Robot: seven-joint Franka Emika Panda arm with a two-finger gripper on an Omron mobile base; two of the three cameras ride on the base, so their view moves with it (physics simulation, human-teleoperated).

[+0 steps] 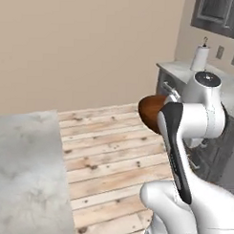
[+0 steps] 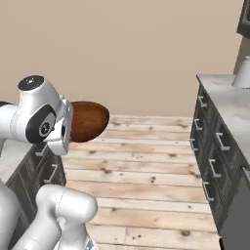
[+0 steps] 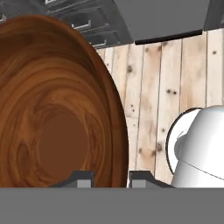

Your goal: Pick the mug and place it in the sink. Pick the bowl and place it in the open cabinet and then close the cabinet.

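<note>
The hand [image 3: 109, 178] is clamped on the rim of the bowl [image 3: 52, 109], carried on edge; the bowl's hollow faces the hand; its rim runs between the fingertips [image 3: 83, 178].

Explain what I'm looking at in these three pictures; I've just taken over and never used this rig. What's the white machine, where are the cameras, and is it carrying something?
The white machine is a robot arm on a driving base in a simulated kitchen. Two cameras ride on the base behind the arm, one to its left and one to its right. The third sits on the hand and looks along the gripper.

The gripper is shut on the rim of the bowl, a wide brown wood-look one, and holds it in the air over the plank floor.

A grey marble counter lies at the left. Another counter stands to the right above dark drawers, with a paper towel roll on it.
</note>
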